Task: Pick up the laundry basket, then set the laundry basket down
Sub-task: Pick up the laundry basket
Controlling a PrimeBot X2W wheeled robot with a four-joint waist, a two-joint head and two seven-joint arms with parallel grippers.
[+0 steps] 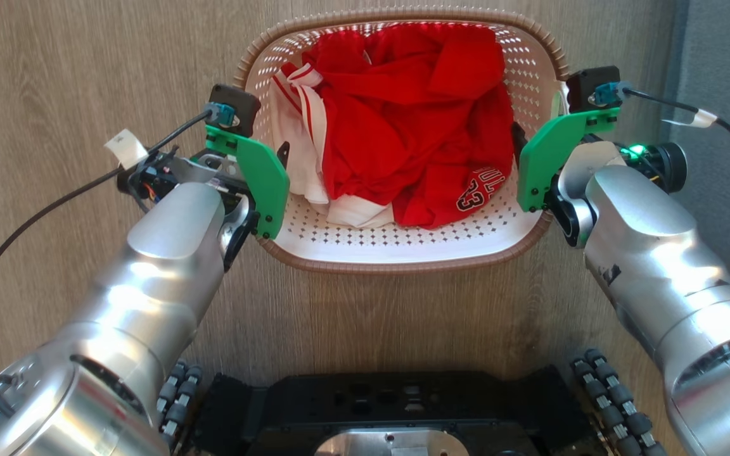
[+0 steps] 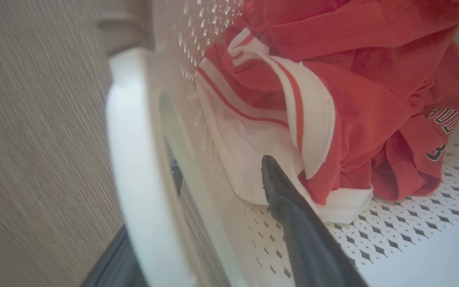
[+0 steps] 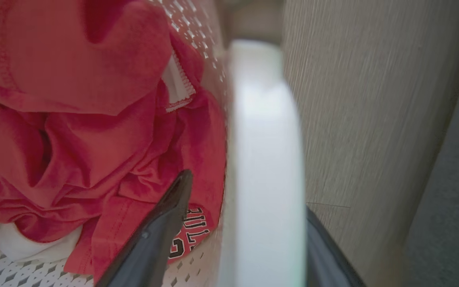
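The laundry basket (image 1: 403, 263), cream-white with perforated walls and a brown woven-look rim, sits centred before me on the wood floor, holding red and white clothes (image 1: 403, 120). My left gripper (image 1: 270, 164) is at its left side. In the left wrist view one dark finger (image 2: 289, 207) is inside the wall and the other outside the white handle (image 2: 134, 159). My right gripper (image 1: 533, 142) straddles the right side the same way, with one finger (image 3: 161, 223) inside by the red shirt and the white handle (image 3: 265, 159) between the fingers. Both are open around the handles. The basket is on the floor.
Wood-grain floor (image 1: 54, 76) surrounds the basket. A grey strip (image 1: 726, 57) runs along the right edge. My black base (image 1: 390, 405) with roller wheels lies just below the basket. Black cables (image 1: 35, 215) trail from both wrist cameras.
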